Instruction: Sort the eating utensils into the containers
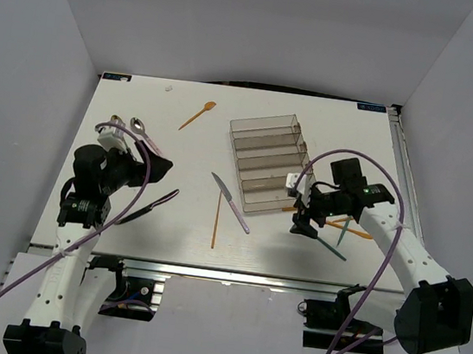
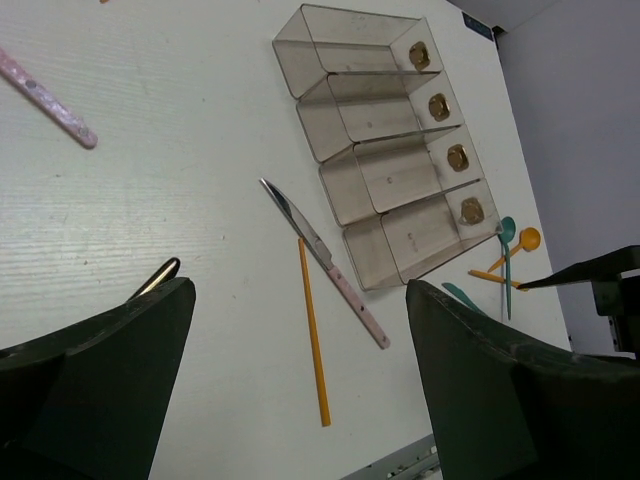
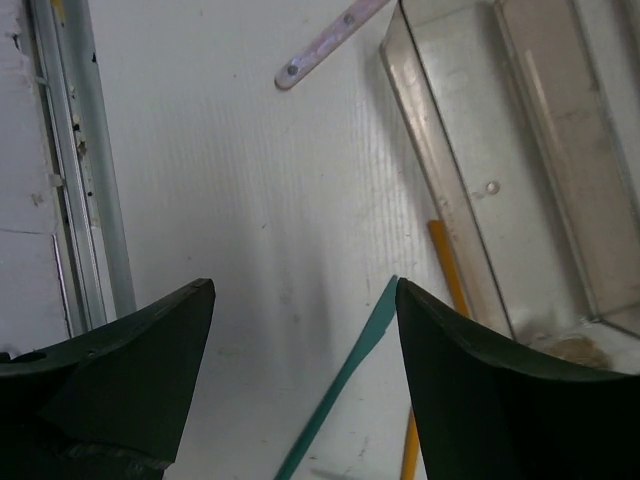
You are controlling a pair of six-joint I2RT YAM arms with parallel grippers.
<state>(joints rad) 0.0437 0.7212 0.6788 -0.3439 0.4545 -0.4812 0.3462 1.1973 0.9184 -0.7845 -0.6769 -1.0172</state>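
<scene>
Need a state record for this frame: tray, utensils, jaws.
tray: four compartments, all empty
knife: on table, beside tray
orange stick: on table, next to knife
orange spoon: on table, far side
black utensil: on table, by left arm
teal utensil: on table, below right jaws
left jaws: open, empty
right jaws: open, empty
sorted so far: none
</scene>
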